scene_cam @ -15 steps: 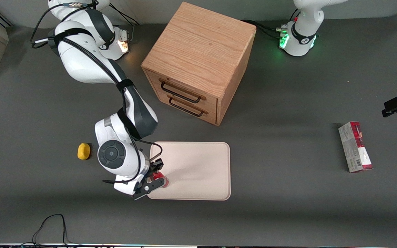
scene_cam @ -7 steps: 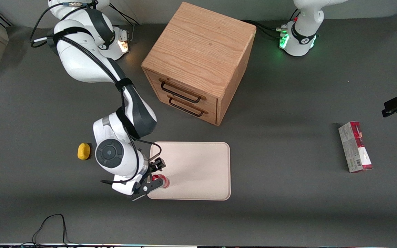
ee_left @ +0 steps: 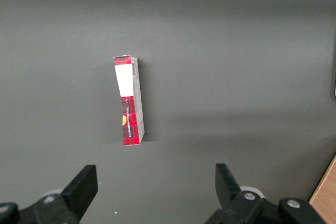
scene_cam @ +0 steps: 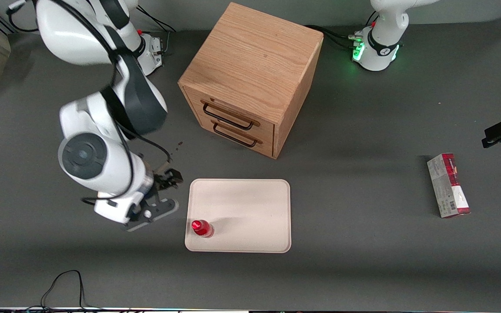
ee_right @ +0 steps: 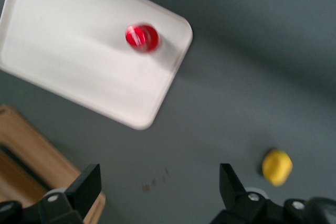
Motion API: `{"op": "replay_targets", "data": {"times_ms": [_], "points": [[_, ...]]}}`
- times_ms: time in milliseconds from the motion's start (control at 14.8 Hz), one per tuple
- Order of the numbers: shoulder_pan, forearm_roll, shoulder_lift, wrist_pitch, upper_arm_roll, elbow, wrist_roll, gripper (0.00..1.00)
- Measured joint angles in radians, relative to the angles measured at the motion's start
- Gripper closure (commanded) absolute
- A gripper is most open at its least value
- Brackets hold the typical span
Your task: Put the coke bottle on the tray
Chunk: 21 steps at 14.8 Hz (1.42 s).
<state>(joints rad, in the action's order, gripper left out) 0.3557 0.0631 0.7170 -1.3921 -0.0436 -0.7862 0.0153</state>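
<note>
Bottle (scene_cam: 202, 228) standing upright on tray (scene_cam: 250, 204), in corner nearest front camera toward working arm's end, red cap up, nothing gripping it. Gripper (scene_cam: 163, 195) hanging above bare worktop (scene_cam: 363, 261) just beside tray, apart from bottle, jaws spread wide and holding nothing. Wooden drawer cabinet (scene_cam: 250, 78) sitting farther from camera than tray. Carton (scene_cam: 448, 184) lying toward parked arm's end. Yellow object (ee_right: 276, 167) lying on worktop near gripper, well apart from tray.
</note>
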Motion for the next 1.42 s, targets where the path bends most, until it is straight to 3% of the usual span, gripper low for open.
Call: {"op": "replay_targets", "data": {"times_ms": [203,407,949,1424], "points": [[-0.001,0.001,-0.098,0.144,0.045,-0.003,0.0,0.0],[-0.019,-0.001,-0.198,0.187,0.097,-0.076,0.001,0.0],[-0.22,-0.042,-0.653,-0.076,0.106,-0.697,0.007,0.0],[-0.28,-0.042,-0.701,-0.101,0.136,-0.766,0.007,0.0]]}}
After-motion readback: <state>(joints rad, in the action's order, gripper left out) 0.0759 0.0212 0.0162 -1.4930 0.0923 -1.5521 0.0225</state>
